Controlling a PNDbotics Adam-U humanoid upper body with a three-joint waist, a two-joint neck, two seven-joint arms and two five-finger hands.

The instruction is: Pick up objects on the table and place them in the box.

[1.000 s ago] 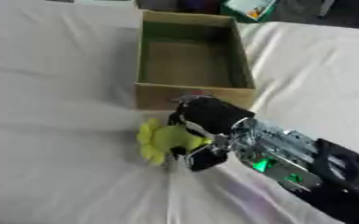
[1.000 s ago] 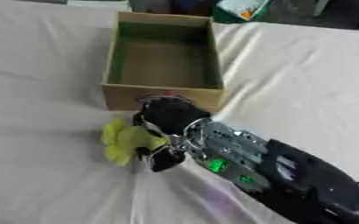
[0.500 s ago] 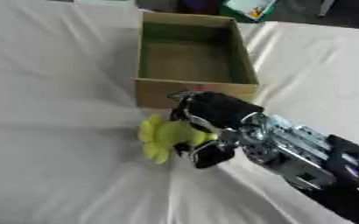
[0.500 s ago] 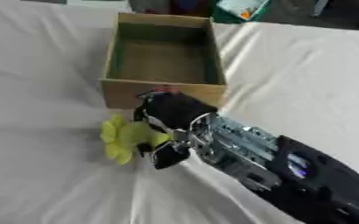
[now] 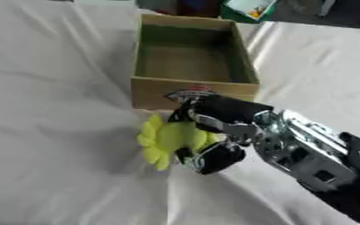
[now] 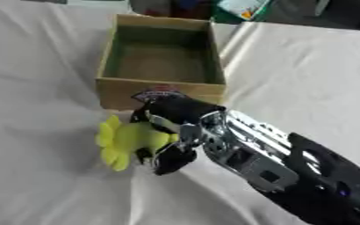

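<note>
The right hand (image 5: 214, 127) comes in from the lower right of the frame, its dark fingers and thumb curled round a yellow flower-shaped toy (image 5: 164, 138) at the middle. The toy sits low over the white cloth on the bench (image 5: 52, 132), just in front of the near wall of the open cardboard box (image 5: 192, 90), which fills the upper middle. The box looks empty inside.
</note>
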